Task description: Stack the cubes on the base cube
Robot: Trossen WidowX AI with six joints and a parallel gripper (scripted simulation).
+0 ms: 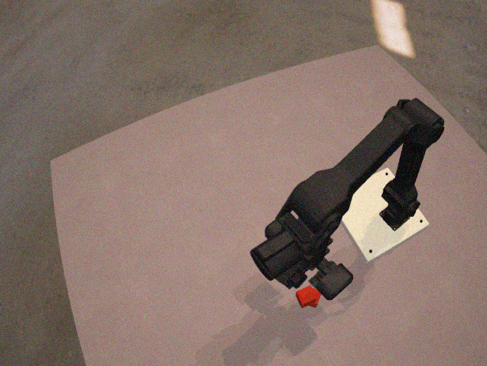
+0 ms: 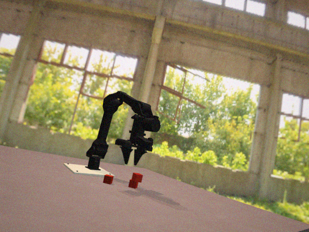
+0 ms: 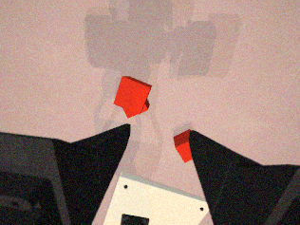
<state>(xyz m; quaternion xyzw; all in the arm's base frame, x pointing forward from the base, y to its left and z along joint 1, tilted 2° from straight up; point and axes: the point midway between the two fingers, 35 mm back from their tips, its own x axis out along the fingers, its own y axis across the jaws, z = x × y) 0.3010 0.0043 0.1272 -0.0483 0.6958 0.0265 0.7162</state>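
Gripper up high, fingers spread, nothing between them. First cube sits offset on one top corner of base cube, right below the tips. Second cube lies on mat, left of the stack, near white mount plate, apart from both. Next pick needs a move left and down. Room: concrete hall, big windows, greenery.

Red cube perched on base cube corner, offset; second red cube on table, apart.
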